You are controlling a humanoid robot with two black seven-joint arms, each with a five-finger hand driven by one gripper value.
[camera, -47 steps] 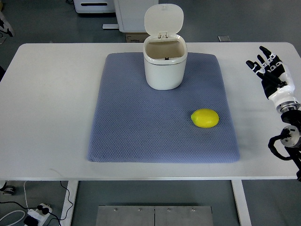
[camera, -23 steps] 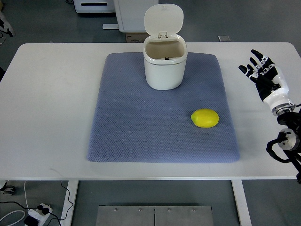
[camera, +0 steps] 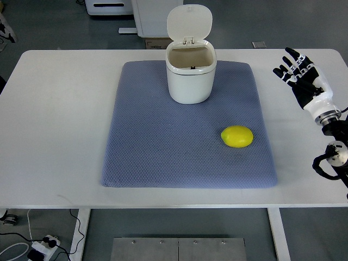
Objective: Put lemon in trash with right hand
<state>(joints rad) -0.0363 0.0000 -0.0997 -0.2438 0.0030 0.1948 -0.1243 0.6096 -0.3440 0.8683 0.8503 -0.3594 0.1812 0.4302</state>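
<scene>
A yellow lemon lies on the blue-grey mat, toward its right side. A white trash bin stands at the mat's far edge with its lid flipped up and its inside showing. My right hand is over the white table to the right of the mat, well apart from the lemon, fingers spread and holding nothing. The left arm is out of view.
The white table carries the mat. White cabinets stand on the floor behind the table's far edge. Cables and a power strip lie on the floor at the lower left.
My right hand has shifted left and up in the picture, closer to the mat's right edge, fingers still spread. The lemon and bin have not moved.
</scene>
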